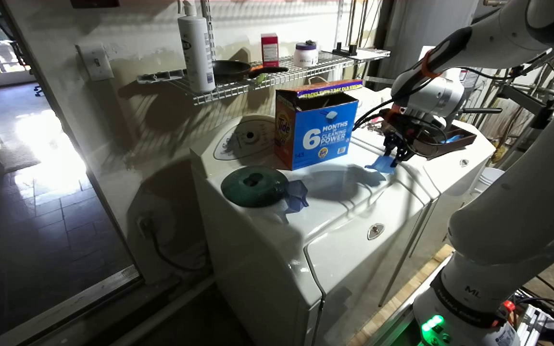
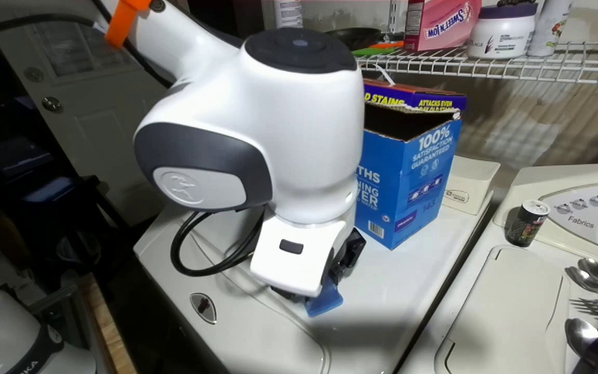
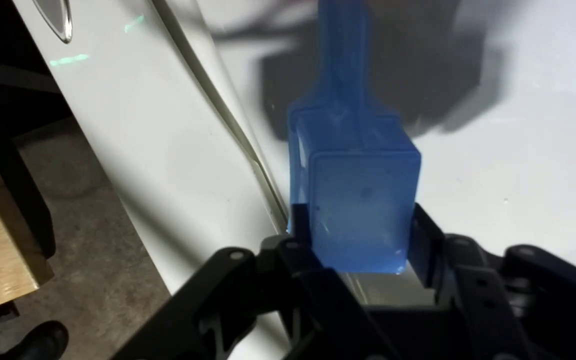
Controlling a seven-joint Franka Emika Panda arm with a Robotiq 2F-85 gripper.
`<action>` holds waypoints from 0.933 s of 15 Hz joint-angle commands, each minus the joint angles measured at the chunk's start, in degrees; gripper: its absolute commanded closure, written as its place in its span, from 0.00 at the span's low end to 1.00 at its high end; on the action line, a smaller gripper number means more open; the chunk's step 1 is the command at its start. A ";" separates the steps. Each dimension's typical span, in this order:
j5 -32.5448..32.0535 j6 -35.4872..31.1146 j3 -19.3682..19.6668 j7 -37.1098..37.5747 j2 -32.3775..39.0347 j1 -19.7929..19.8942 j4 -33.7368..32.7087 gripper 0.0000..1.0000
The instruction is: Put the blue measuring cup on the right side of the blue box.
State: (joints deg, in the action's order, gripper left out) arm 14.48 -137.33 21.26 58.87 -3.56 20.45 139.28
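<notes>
The blue measuring cup (image 3: 365, 200) fills the middle of the wrist view, its handle pointing away from my gripper. My gripper (image 3: 360, 232) has one finger on each side of the cup's body and is shut on it. In an exterior view the cup (image 1: 382, 165) hangs below my gripper (image 1: 393, 154); another exterior view shows only part of the cup (image 2: 325, 301). It is over the white machine top; I cannot tell whether it touches. The blue box (image 1: 325, 132) stands upright with open top flaps, apart from the cup. The arm partly hides the box (image 2: 408, 176).
A dark green disc (image 1: 254, 186) lies on the machine with another translucent blue piece (image 1: 296, 196) beside it. A wire shelf (image 1: 200, 96) overhangs the back. A brown tray (image 1: 464, 139), a small can (image 2: 527, 223) and cutlery (image 2: 584, 332) are on the neighbouring machine.
</notes>
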 commanded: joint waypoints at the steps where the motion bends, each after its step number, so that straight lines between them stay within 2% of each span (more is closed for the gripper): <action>1: 7.42 3.55 2.06 -3.01 2.83 1.92 -5.13 0.76; 6: 19.20 10.28 3.82 -10.16 4.91 3.21 -10.87 0.76; 14: 25.77 22.19 6.71 -16.51 6.98 7.00 -19.20 0.76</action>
State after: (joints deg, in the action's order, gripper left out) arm 36.68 -120.17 27.18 44.88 1.41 25.95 124.44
